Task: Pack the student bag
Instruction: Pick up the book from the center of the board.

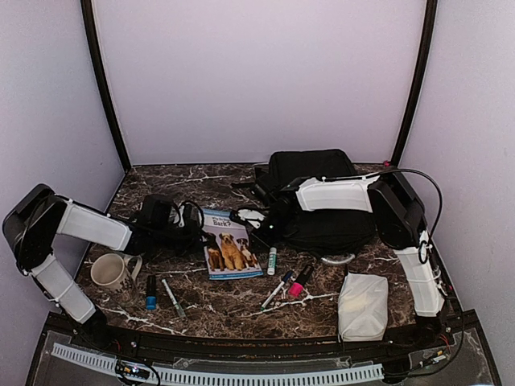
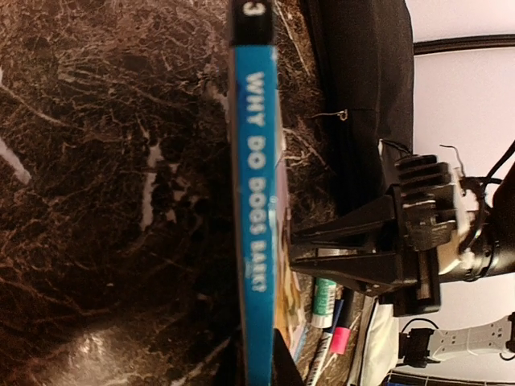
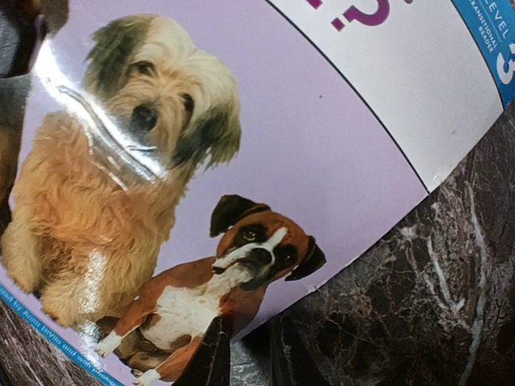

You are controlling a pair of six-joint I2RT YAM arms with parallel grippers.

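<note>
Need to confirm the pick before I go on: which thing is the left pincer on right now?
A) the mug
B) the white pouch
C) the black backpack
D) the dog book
D: the left wrist view shows the dog book spine-on, reading WHY DO DOGS BARK, running straight into the left pincer, and the top view puts that pincer at the book's left edge.

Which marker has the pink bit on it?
The pink marker lying in the cluster between the dog book and the white pouch. The others show green or blue instead.
</note>
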